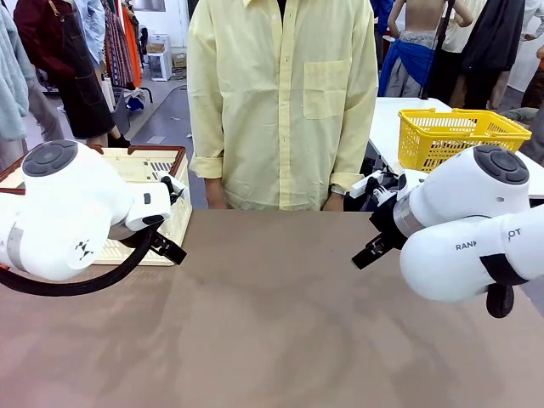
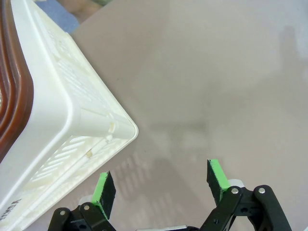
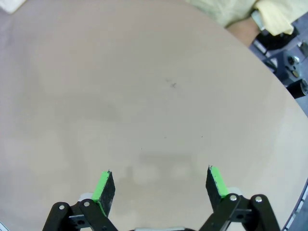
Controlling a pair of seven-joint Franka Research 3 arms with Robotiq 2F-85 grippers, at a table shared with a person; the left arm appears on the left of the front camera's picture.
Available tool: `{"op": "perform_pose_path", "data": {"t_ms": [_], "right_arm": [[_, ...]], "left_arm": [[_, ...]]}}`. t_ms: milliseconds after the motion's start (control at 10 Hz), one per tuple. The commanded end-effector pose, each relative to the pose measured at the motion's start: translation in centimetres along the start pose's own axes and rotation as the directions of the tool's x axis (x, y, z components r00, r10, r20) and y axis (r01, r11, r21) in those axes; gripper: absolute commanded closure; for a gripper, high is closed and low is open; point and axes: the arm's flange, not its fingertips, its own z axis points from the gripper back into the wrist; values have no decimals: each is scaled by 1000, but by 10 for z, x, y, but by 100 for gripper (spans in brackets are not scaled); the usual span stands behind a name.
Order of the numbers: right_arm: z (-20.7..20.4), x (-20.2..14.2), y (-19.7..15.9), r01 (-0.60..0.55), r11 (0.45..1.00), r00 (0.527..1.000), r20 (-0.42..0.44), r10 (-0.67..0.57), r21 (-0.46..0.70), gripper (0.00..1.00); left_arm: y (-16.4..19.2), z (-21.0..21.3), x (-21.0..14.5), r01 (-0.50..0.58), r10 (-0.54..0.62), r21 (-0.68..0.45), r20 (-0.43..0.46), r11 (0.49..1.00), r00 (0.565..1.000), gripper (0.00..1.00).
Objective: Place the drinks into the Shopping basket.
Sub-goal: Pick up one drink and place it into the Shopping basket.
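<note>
Holding left gripper point(image 2: 161, 180) and right gripper point(image 3: 160, 180) wide open, empty, basket point(image 2: 72, 120) beside the left. Expecting light, slick, dentable cans: pinch mid-body.

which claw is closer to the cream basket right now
Left. The left claw hangs open just beside a corner of the cream basket. The right claw is open over bare table, far off at the other side.
</note>
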Motion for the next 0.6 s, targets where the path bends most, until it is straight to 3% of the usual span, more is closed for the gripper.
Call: {"op": "perform_pose_path", "data": {"t_ms": [0,100,200,300,400,500], "right_arm": [[0,0,0,0,1000,1000,0,0,0,0],[0,0,0,0,1000,1000,0,0,0,0],[6,-14,3,61,987,994,-97,-46,151,0],[20,-27,0,248,941,956,-213,-200,228,0],[53,-30,-3,496,810,857,-324,-400,312,0],[91,-34,-3,582,715,812,-323,-486,387,0]], "left_arm": [[0,0,0,0,0,0,0,1000,1000,0],[0,0,0,0,0,0,0,1000,1000,0],[-6,13,-5,-63,45,-90,-186,994,982,0],[-16,33,-7,-129,79,-164,-279,978,957,0],[-26,61,-3,-376,295,-174,-366,910,883,0],[-27,92,-2,-425,300,-288,-389,858,871,0]]}}
